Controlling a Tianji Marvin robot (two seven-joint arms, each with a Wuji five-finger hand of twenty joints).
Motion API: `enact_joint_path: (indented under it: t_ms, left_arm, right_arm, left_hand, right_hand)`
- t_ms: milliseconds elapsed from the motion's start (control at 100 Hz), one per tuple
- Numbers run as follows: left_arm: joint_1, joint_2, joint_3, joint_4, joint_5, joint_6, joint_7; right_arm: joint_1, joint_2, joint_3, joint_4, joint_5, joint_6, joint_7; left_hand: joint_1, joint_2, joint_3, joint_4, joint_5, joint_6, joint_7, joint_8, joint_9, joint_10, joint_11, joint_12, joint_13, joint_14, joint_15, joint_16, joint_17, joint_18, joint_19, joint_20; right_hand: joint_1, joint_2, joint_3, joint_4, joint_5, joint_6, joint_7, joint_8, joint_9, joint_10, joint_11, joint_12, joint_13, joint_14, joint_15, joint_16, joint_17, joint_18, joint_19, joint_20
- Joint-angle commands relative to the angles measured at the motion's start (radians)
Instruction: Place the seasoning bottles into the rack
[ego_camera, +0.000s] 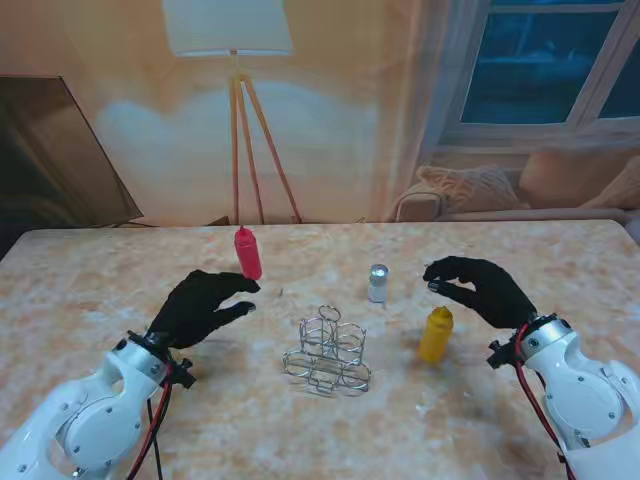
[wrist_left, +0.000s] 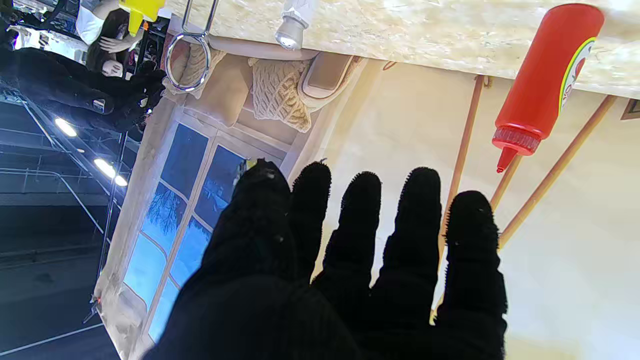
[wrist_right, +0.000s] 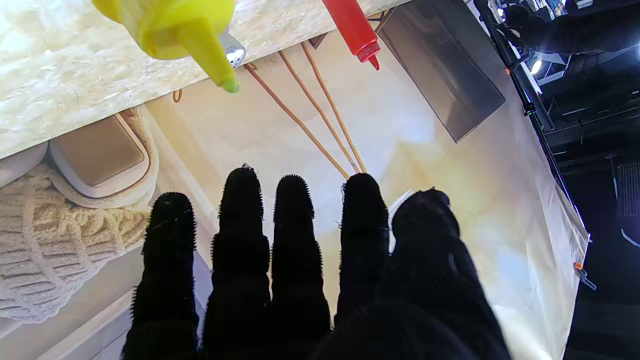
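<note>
Nearest to me, my two white forearms rose from the bottom corners of the stand view; between them stood the wire rack (ego_camera: 327, 352) on the marble table (ego_camera: 90, 290), its rings holding nothing that I could see. A little farther out, my left hand (ego_camera: 200, 307) hovered left of the rack, its black-gloved fingers (wrist_left: 360, 220) loosely spread and grasping nothing; the left wrist view showed all of them extended with gaps between. On the right, the yellow bottle (ego_camera: 436, 335) stood upright just right of the rack, and my right hand (ego_camera: 478, 288) hung beyond it, fingers (wrist_right: 292, 215) released and slightly curled over bare air, though the thumb and forefinger tips looked close together and I could not tell whether they touched. Farther still, the small silver shaker (ego_camera: 378, 283) stood between rack and table edge; the red bottle (ego_camera: 247, 253) stood upright just beyond my left fingertips, apart from them.
</note>
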Motion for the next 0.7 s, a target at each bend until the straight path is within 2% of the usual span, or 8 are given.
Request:
enact_joint_path:
  t_ms: [0,260,690]
  left_arm:
    - [-0.002,0.002,0.002,-0.003,0.007,-0.001,-0.02]
    - [-0.02,0.002,0.019,0.013,0.005,0.026,-0.025]
    - [-0.029,0.002,0.027,0.021,0.005,0.033,-0.023]
  right_arm:
    - [-0.008,-0.005,-0.005,-0.005,0.003,0.008,0.017]
    - [0.0,-0.003,-0.007,0.004,0.004,0.024,0.028]
    - [0.024,0.002,-0.005,0.016,0.01,0.042,0.061]
  left_hand:
    - [0.006,0.008,0.008,0.022,0.014,0.014,-0.027,0.008,0.01,0.016,-0.011,0.005,-0.009,0.021,0.0,0.026,-0.016,-0.005,-0.002,0.007]
    - [0.0,0.009,0.009,0.023,0.013,0.013,-0.032,0.007,0.002,0.017,-0.019,0.003,-0.021,0.024,-0.009,0.022,-0.023,-0.001,-0.013,0.006]
    - [-0.004,0.008,0.01,0.023,0.014,0.016,-0.035,0.006,0.004,0.018,-0.02,0.005,-0.021,0.025,-0.009,0.022,-0.023,0.002,-0.016,0.011]
  right_hand:
    - [-0.007,0.005,0.007,0.034,0.008,-0.016,-0.012,0.011,0.019,-0.019,0.004,0.036,-0.004,-0.008,0.004,0.025,-0.018,0.006,0.006,0.02]
    - [-0.01,0.006,0.007,0.034,0.007,-0.014,-0.02,0.014,0.017,-0.016,-0.001,0.036,-0.007,-0.005,0.001,0.025,-0.02,0.007,0.004,0.023]
    - [-0.02,0.003,0.007,0.036,0.003,-0.008,-0.04,0.017,0.01,-0.011,-0.01,0.035,-0.017,0.001,-0.006,0.024,-0.028,0.008,-0.003,0.026]
